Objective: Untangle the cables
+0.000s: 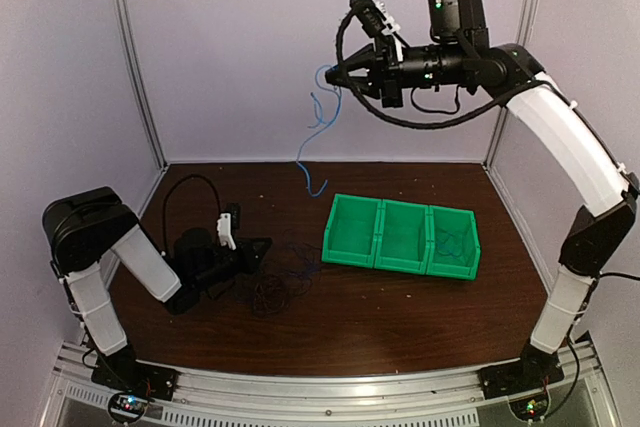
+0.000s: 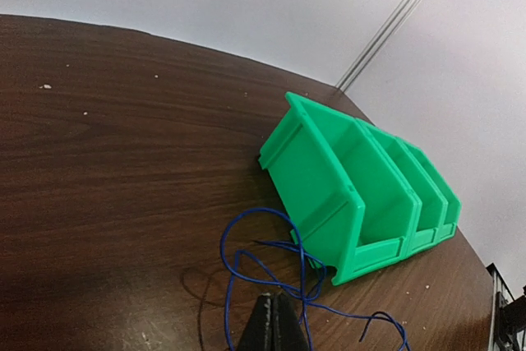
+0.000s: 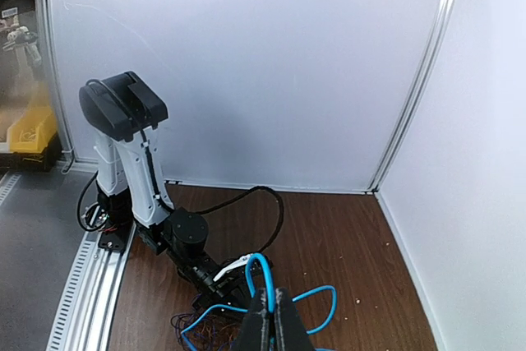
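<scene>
Our right fingers [image 1: 333,75] pinch the blue cable [image 1: 318,133] high; left fingers [image 2: 274,323] sit closed by the tangle [image 1: 270,293]; we should lift slowly.

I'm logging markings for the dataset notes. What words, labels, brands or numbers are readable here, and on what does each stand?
Readable text: none in any view.
Too blurred to read: a small label on the clutter outside the cell, at the left edge of the right wrist view.
No print or sticker shows on the green bins.

right claw [image 3: 269,328] pinched on blue cable [image 3: 269,279], left arm [image 3: 131,162] beyond.
</scene>
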Controlling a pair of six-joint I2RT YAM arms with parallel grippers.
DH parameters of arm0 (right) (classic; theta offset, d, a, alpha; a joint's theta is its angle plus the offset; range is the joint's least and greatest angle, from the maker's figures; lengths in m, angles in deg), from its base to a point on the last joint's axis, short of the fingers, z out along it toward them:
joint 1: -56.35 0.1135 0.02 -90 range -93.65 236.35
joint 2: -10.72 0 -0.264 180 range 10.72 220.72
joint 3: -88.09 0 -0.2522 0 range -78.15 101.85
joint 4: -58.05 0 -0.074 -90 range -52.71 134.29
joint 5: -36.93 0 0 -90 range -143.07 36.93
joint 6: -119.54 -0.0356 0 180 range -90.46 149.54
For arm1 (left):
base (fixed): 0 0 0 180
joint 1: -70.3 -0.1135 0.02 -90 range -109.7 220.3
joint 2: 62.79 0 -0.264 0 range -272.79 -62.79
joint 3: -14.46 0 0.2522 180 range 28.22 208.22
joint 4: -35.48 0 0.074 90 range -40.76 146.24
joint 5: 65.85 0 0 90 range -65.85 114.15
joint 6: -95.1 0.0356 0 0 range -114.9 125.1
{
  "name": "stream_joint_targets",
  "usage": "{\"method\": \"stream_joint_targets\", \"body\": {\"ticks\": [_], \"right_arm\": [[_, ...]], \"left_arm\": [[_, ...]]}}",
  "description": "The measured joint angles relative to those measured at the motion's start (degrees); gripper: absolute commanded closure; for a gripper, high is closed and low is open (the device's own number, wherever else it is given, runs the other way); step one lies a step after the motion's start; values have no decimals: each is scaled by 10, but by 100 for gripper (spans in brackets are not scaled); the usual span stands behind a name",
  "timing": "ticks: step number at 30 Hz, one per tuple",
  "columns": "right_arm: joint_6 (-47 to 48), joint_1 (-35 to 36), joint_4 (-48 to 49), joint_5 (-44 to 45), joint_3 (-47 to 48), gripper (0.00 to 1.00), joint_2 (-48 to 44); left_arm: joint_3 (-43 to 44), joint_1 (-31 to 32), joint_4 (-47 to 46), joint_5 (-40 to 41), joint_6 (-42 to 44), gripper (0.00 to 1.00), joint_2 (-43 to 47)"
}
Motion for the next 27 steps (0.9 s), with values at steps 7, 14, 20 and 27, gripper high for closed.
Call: {"method": "stream_joint_targets", "body": {"ticks": [7,14,20,27], "right_arm": [[6,-82,4,-3,-26,99,-75],[14,-187,19,-1,-183,100,-146],[29,-264,18,12,-350,100,-202],[55,-359,13,19,-487,100,-274]], "left_arm": [[-23,-14,48,10,-15,99,47],[-28,-14,72,-22,2,65,108],[-24,-14,126,-39,23,59,157],[-3,-14,207,-31,57,55,227]]}}
